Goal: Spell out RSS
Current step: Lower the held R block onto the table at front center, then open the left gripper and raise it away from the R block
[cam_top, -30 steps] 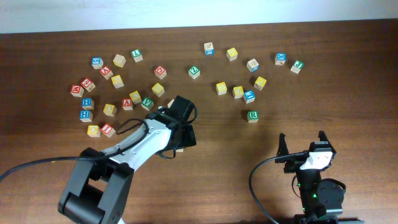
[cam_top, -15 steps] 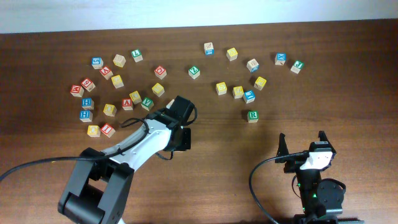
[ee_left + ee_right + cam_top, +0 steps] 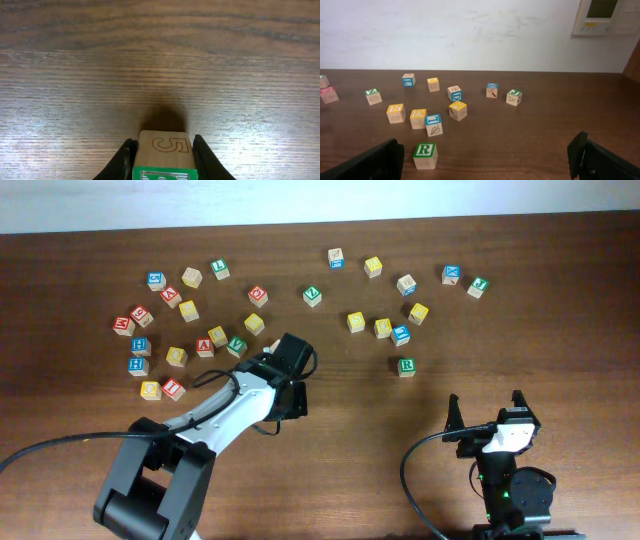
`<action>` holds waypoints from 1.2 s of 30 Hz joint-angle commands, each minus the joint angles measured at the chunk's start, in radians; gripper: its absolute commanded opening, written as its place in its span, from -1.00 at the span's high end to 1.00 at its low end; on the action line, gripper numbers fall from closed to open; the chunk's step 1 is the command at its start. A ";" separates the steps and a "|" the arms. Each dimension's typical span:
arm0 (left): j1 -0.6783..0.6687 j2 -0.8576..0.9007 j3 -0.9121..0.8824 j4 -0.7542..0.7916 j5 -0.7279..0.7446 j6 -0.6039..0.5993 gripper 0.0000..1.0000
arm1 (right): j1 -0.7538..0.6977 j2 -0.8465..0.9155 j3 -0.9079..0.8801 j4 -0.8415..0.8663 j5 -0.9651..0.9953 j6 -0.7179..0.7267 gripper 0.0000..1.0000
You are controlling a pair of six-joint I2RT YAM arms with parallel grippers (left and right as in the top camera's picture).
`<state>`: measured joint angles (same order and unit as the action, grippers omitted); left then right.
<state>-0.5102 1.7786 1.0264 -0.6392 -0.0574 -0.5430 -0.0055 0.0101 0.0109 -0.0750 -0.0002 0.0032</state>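
The green R cube (image 3: 406, 366) stands alone on the table, right of centre, and shows at the lower left of the right wrist view (image 3: 425, 155). Two yellow-faced cubes (image 3: 356, 321) (image 3: 382, 328) sit side by side up and left of it; their letters are too small to read surely. My left gripper (image 3: 290, 402) (image 3: 164, 150) is shut on a wooden cube (image 3: 165, 147) with an outlined 5 on its front and a green-bordered top face, resting on the table. My right gripper (image 3: 486, 402) (image 3: 485, 160) stands open near the front edge, nothing between its fingers.
Several letter cubes lie scattered at the back left (image 3: 177, 356) and along the back right (image 3: 452, 274). A blue-faced cube (image 3: 400, 335) sits just behind the R cube. The wall rises behind the table's far edge (image 3: 320, 220).
My left gripper has closed from wide open onto the wooden cube under it. The left arm has barely shifted. The right arm has not moved.
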 commanded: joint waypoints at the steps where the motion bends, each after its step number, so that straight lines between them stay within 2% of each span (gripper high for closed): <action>1: 0.001 0.013 -0.006 0.033 -0.019 -0.014 0.53 | 0.006 -0.006 -0.005 -0.007 0.005 0.004 -0.97; 4: 0.001 0.013 -0.006 0.063 -0.020 -0.022 0.53 | 0.006 -0.006 -0.005 -0.007 0.005 0.004 -0.97; 9: 0.001 0.013 -0.006 -0.014 -0.014 -0.049 0.54 | 0.006 -0.006 -0.005 -0.007 0.005 0.004 -0.97; 11: 0.000 0.013 -0.006 -0.014 0.010 -0.048 0.48 | 0.006 -0.006 -0.005 -0.007 0.005 0.004 -0.97; 16: 0.000 0.013 -0.006 0.006 0.069 -0.048 0.47 | 0.006 -0.006 -0.005 -0.007 0.005 0.004 -0.96; 25: 0.001 0.013 -0.006 0.006 0.069 -0.047 0.18 | 0.006 -0.006 -0.005 -0.007 0.005 0.004 -0.97; 30: 0.001 0.013 0.010 0.005 0.069 -0.042 -0.36 | 0.006 -0.006 -0.005 -0.007 0.005 0.004 -0.97; 36: 0.001 0.013 0.168 -0.119 0.069 -0.016 -0.49 | 0.006 -0.006 -0.005 -0.007 0.005 0.004 -0.97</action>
<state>-0.5102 1.7805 1.0924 -0.7147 0.0040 -0.5732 -0.0055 0.0101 0.0109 -0.0746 -0.0002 0.0032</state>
